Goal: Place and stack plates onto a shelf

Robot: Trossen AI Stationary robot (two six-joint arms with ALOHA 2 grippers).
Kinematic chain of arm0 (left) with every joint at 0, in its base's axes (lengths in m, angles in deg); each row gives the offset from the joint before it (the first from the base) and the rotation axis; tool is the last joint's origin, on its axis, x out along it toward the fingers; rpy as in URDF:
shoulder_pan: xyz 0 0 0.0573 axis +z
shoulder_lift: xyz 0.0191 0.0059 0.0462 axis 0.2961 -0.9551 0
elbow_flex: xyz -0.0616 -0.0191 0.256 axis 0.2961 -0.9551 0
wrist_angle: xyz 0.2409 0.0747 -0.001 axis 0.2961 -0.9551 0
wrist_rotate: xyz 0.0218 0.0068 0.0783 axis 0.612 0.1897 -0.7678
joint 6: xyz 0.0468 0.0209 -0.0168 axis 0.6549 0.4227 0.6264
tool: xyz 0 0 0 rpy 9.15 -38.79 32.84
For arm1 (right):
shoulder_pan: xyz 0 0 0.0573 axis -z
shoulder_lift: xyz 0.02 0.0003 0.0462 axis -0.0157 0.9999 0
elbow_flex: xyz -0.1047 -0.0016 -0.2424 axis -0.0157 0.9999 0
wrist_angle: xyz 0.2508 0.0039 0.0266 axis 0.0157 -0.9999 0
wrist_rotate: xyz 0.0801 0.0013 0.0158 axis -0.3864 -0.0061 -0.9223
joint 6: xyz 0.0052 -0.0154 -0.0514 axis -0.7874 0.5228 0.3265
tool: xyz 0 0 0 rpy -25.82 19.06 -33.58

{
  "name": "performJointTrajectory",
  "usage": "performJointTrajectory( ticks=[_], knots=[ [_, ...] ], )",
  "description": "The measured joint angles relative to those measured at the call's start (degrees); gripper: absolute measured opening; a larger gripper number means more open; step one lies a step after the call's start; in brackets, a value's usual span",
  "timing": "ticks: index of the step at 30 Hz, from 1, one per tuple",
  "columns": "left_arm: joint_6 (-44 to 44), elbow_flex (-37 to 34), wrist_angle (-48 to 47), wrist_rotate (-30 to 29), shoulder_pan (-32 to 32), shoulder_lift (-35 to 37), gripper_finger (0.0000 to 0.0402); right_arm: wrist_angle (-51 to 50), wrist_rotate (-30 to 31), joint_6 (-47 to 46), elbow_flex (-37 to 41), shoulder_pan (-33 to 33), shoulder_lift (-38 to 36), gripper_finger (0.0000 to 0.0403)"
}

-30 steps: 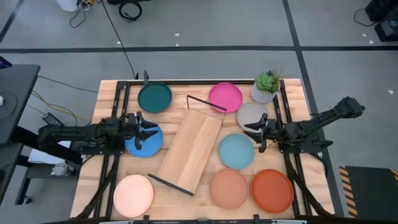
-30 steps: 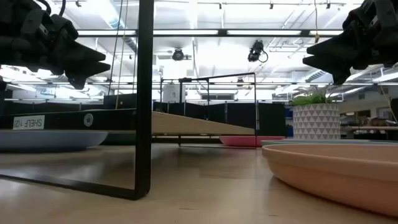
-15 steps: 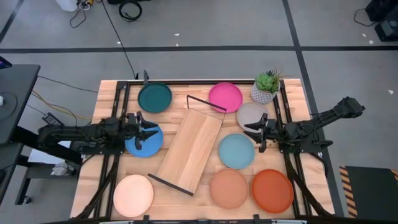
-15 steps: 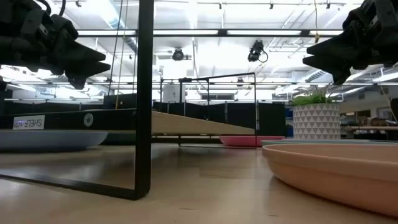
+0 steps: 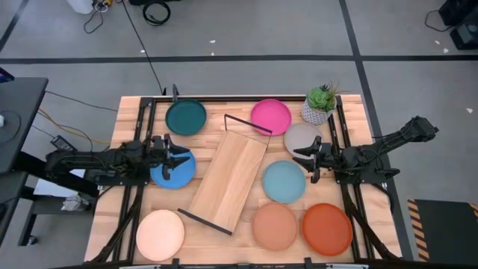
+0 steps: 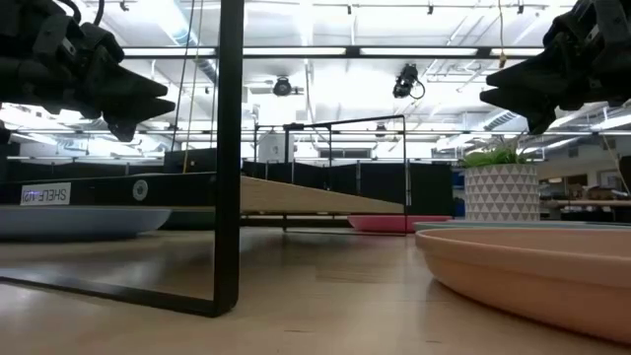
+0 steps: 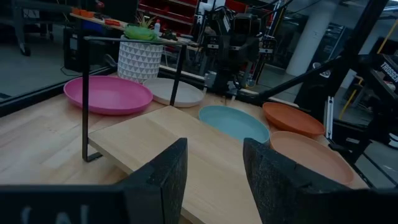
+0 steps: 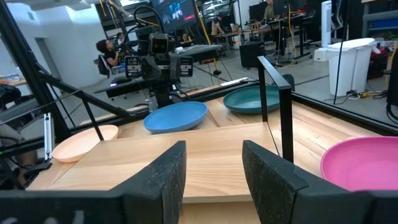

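Observation:
The light-wood shelf lies slanted across the middle of the table, a black wire frame at each end. Eight plates lie flat around it: dark teal, bright blue, pale cream, magenta, grey-beige, light blue, tan, orange-red. My left gripper hovers open over the bright blue plate, pointing at the shelf. My right gripper hovers open between the grey-beige and light blue plates, pointing at the shelf. Both are empty.
A small potted green plant stands at the far right corner beside the magenta and grey-beige plates. The slatted wooden tabletop has black rails along its left and right sides. People sit in the room beyond the table.

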State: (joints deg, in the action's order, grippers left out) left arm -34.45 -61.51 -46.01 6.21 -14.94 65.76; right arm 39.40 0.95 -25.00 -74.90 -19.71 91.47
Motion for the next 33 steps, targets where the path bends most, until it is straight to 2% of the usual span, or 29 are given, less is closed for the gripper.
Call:
performJointTrajectory(
  ticks=[18,22,26,33],
  knots=[
    [0.01,0.02,0.00,0.00,0.00,0.00,0.0162,-0.01,0.00,0.01,0.00,0.00,0.01,0.0164],
    [0.02,0.00,0.02,-0.01,0.00,0.02,0.0162,0.24,0.86,6.63,0.00,0.29,0.00,0.0164],
    [0.08,0.02,3.54,-0.03,0.00,0.00,0.0162,4.21,3.37,9.92,0.00,1.30,0.00,0.0164],
    [-0.02,0.00,7.23,-0.04,0.00,-0.01,0.0162,11.10,2.69,10.09,0.00,2.10,0.01,0.0164]
  ],
)
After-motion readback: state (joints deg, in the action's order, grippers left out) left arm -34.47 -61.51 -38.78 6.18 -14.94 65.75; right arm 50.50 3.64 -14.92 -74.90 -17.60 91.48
